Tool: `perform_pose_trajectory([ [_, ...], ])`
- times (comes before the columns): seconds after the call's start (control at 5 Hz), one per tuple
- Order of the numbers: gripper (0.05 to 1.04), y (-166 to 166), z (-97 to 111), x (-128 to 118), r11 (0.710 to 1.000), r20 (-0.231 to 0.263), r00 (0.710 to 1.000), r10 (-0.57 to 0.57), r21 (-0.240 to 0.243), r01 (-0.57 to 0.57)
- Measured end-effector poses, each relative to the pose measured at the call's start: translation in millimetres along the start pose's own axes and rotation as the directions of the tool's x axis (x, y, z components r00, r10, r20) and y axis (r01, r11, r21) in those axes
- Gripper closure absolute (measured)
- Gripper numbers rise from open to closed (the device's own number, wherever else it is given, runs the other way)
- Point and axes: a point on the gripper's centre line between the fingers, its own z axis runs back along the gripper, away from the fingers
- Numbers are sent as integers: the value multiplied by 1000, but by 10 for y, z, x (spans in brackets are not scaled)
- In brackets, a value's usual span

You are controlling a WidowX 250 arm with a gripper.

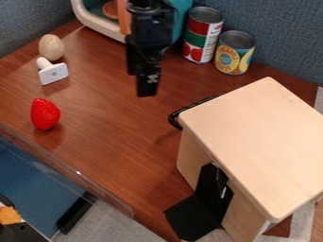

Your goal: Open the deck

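The black gripper (146, 84) hangs from the top edge, left of centre, above the brown table and to the upper left of the wooden box. This pale box (259, 137) stands at the right, its flat top facing the camera. A curved black handle (176, 118) sticks out by the box's upper left corner. On the box's left front side is a black bracket-like piece (211, 198), one part upright against the wood and another slanting outward. Much of the box's far side is hidden.
Two cans, one red and green (203, 35) and one yellow and blue (235, 53), stand at the back. A teal and white toy (97, 18) is behind the arm. At left are an egg (52, 47), a white stamp-like piece (53, 73) and a strawberry (45, 114). A clear ledge (75, 175) runs along the lower left.
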Motion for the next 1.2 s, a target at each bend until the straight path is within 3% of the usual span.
perform_pose_trajectory([
  [0.2, 85, -11, 37, 196, 994, 67, 992, 105, 19, -107],
  [0.4, 85, 36, 23, 315, 974, 109, 969, 224, 8, -226],
  [0.6, 85, 10, -88, 409, 958, 117, 951, 285, -25, -284],
  [0.8, 85, -57, -302, 488, 954, 91, 950, 300, -50, -296],
  [1.2, 85, -258, -495, 664, 953, 91, 949, 301, -74, -295],
])
